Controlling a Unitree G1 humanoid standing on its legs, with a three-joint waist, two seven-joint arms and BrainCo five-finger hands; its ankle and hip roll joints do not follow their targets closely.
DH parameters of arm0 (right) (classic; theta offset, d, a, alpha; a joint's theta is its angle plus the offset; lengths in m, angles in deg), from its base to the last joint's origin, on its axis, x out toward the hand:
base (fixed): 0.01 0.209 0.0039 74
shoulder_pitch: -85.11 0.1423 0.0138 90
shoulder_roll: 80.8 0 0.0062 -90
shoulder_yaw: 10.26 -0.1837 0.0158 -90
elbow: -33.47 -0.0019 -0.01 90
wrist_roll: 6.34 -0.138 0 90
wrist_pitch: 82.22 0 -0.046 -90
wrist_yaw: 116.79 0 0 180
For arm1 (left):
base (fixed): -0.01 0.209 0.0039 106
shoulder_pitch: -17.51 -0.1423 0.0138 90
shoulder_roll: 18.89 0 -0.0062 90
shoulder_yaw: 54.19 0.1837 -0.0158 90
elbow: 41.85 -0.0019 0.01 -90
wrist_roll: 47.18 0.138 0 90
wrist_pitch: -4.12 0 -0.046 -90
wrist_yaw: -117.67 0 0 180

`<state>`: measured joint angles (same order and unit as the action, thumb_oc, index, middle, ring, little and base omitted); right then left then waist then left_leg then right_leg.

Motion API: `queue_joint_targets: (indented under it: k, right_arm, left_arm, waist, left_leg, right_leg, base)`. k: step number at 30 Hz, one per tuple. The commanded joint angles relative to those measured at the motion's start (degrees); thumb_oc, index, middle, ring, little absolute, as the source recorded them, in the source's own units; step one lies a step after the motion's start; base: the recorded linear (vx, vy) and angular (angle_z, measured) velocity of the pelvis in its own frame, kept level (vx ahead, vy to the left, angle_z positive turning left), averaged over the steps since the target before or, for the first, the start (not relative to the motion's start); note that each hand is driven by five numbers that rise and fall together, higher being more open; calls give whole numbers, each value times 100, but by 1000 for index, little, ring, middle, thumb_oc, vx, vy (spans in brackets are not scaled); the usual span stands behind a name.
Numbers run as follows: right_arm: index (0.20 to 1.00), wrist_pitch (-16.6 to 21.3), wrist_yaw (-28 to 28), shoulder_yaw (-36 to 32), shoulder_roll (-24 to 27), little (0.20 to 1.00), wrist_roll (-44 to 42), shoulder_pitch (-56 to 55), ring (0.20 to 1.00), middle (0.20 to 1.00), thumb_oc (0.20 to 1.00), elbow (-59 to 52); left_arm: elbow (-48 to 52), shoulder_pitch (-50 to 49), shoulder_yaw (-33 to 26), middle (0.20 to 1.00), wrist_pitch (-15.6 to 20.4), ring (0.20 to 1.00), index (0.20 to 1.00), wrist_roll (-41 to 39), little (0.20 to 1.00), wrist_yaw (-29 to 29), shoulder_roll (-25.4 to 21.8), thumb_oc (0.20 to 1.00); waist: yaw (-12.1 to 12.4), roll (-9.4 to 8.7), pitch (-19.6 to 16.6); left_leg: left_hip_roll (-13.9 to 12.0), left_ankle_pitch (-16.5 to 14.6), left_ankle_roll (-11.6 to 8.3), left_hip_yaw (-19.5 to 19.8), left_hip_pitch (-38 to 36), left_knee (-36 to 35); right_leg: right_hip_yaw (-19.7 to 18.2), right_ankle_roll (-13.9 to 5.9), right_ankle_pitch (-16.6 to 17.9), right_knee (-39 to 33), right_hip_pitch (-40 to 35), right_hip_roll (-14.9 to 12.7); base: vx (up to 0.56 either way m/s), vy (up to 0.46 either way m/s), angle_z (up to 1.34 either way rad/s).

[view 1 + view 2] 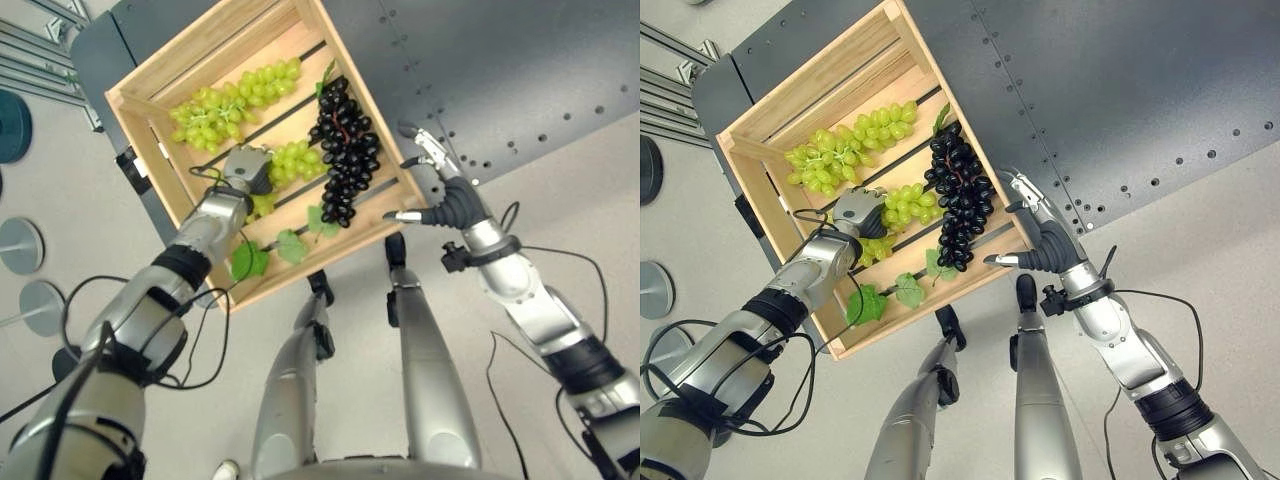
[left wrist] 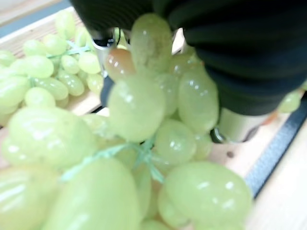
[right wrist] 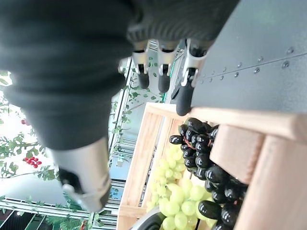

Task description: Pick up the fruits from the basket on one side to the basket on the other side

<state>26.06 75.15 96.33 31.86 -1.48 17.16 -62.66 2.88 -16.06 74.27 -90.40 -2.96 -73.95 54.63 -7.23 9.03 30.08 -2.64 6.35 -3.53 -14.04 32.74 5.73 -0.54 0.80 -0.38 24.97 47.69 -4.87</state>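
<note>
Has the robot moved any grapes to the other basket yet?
Not that I can see. The wooden crate holds two green grape bunches and a black grape bunch. The left robot hand is down in the crate on the nearer green bunch, pressed close against it; whether it has a grip is unclear. The right robot hand waits open beside the crate. All the carrying is left.

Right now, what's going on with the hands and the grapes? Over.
Left hand in the crate, shut on green grapes. Right hand open, beside the crate. Black grapes untouched. Nothing blocking.
</note>
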Motion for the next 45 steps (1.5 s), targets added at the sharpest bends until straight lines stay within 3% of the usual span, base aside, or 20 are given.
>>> queue_joint_targets:
  k: [1, 4, 10, 18, 28, 34, 37, 39, 40, 43, 45]
  right_arm:
    - [1000, -145, 66, -250, 30, 1000, -193, -461, 1000, 1000, 1000, 96]
    - [1000, -189, 28, -349, -54, 1000, -374, -599, 1000, 1000, 1000, 342]
    - [1000, -246, -98, -391, -160, 1000, -345, -864, 1000, 1000, 1000, 660]
    - [1000, -285, -460, -498, -157, 1000, -351, -1295, 1000, 1000, 1000, 1012]
    - [1000, -295, -953, -602, -237, 1000, -751, -1670, 1000, 1000, 1000, 1129]
    - [1000, -330, -1170, -390, -233, 1000, -731, -1639, 1000, 1000, 1000, 1067]
    - [1000, -516, -1433, -14, -155, 1000, -812, -1442, 1000, 1000, 1000, 976]
    - [1000, -571, -1452, 54, -160, 1000, -807, -1379, 1000, 1000, 1000, 980]
    - [1000, -772, -1643, 252, -154, 1000, -988, -1121, 1000, 1000, 1000, 1037]
    - [1000, -978, -1892, 609, -312, 1000, -1813, -809, 1000, 1000, 1000, 1143]
    - [1000, -1087, -1948, 899, -468, 1000, -1901, -487, 1000, 1000, 1000, 1176]
  left_arm:
    - [88, -346, -382, 200, 36, 200, 200, -99, 200, -15, -36, 200]
    - [761, -722, -947, 200, 183, 200, 200, -623, 200, -215, -204, 200]
    - [2067, -1510, -1746, 200, 442, 200, 200, -800, 200, -381, -686, 200]
    - [3448, -2560, -2750, 200, 882, 200, 200, -1007, 200, -515, -1259, 200]
    - [4105, -2917, -2966, 200, 1227, 200, 200, -1020, 200, -260, -1589, 200]
    - [4245, -2634, -2272, 200, 1530, 200, 200, -672, 200, 141, -1823, 200]
    - [4051, -2011, -1225, 200, 1836, 200, 200, -179, 200, 372, -2178, 200]
    - [3946, -1793, -933, 200, 1889, 200, 200, -134, 200, 401, -2189, 200]
    - [3942, -1301, -223, 200, 2116, 200, 200, 24, 200, 585, -2253, 200]
    - [3859, -733, 524, 200, 2284, 200, 200, 35, 200, 736, -2165, 200]
    - [3718, -450, 890, 200, 2345, 200, 200, 71, 200, 716, -2124, 200]
  waist:
    - [-129, -41, -28]
    - [-90, -43, -28]
    - [-22, -112, -29]
    - [250, -189, -264]
    - [399, -354, -805]
    - [449, -510, -1260]
    - [425, -608, -1589]
    - [432, -632, -1643]
    - [446, -650, -1764]
    - [406, -615, -1970]
    - [434, -619, -2085]
  left_leg:
    - [-184, -783, 1, 378, 541, 1203]
    - [-169, -803, 3, 407, 346, 1221]
    - [-141, -804, -4, 480, -296, 1076]
    - [-46, -739, 1, 703, -1134, 780]
    - [-35, -744, -1, 817, -1856, 390]
    - [-19, -709, -19, 768, -2316, 33]
    - [-56, -704, -41, 674, -2641, -116]
    - [-66, -707, -44, 660, -2711, -147]
    - [-82, -701, -56, 594, -2898, -265]
    - [-87, -696, -55, 495, -3088, -418]
    - [-106, -675, -49, 413, -3232, -550]
  right_leg:
    - [108, -637, 9, -629, -424, -26]
    - [130, -628, 12, -639, -635, -51]
    - [209, -606, -21, -737, -1325, -110]
    - [387, -633, -32, -1048, -2342, -195]
    - [556, -679, -12, -1523, -3215, -163]
    - [587, -720, 62, -1991, -3695, -87]
    - [527, -770, 81, -2139, -3953, -77]
    - [523, -774, 81, -2174, -4019, -72]
    - [530, -798, 109, -2307, -4200, -69]
    - [498, -837, 182, -2495, -4340, -50]
    - [454, -849, 223, -2623, -4441, -36]
  base:
    - [0, 0, 0]
    - [0, 0, 0]
    - [15, -19, 5]
    - [67, -5, 12]
    - [59, 15, 8]
    - [59, -15, -2]
    - [81, -30, -8]
    - [66, -9, -12]
    - [74, 19, -8]
    - [81, 30, -8]
    - [92, 12, -23]
